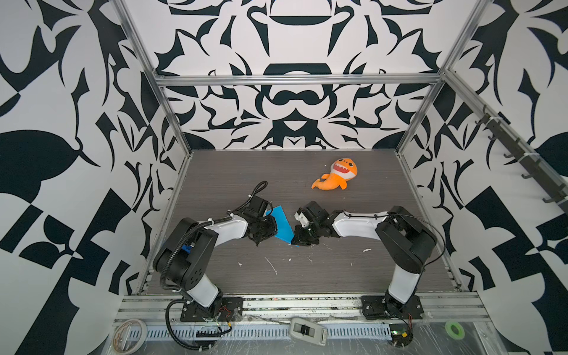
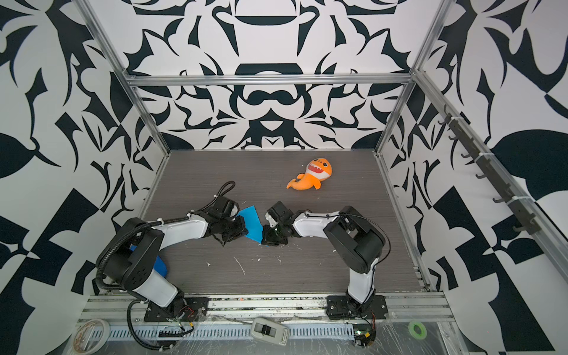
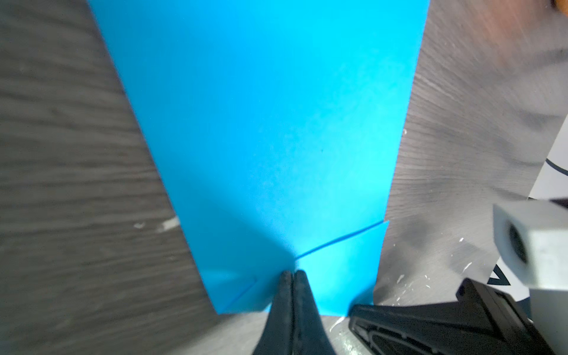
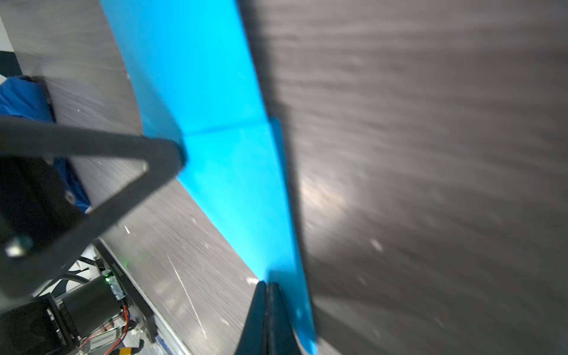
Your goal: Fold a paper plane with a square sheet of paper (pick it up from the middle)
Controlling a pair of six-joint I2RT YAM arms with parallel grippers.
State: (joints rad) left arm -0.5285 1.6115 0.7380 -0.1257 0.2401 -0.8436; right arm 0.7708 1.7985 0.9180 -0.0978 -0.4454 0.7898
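Both your claws are pinched shut on the square sheet of paper (image 1: pixel 281 223). It sits between the two arms and seems lifted a bit off the table (image 1: pixel 307 270). Your left gripper (image 3: pixel 292 273) holds one edge, right where two little folded corners meet. Your right gripper (image 4: pixel 268 284) nips the near corner on its own side. In both top views the blue shape runs from you toward the back wall, so I think both claws must move together next. Both wrist views show folds in the paper. Far back lies the orange shark plush (image 1: pixel 336 175), well apart.
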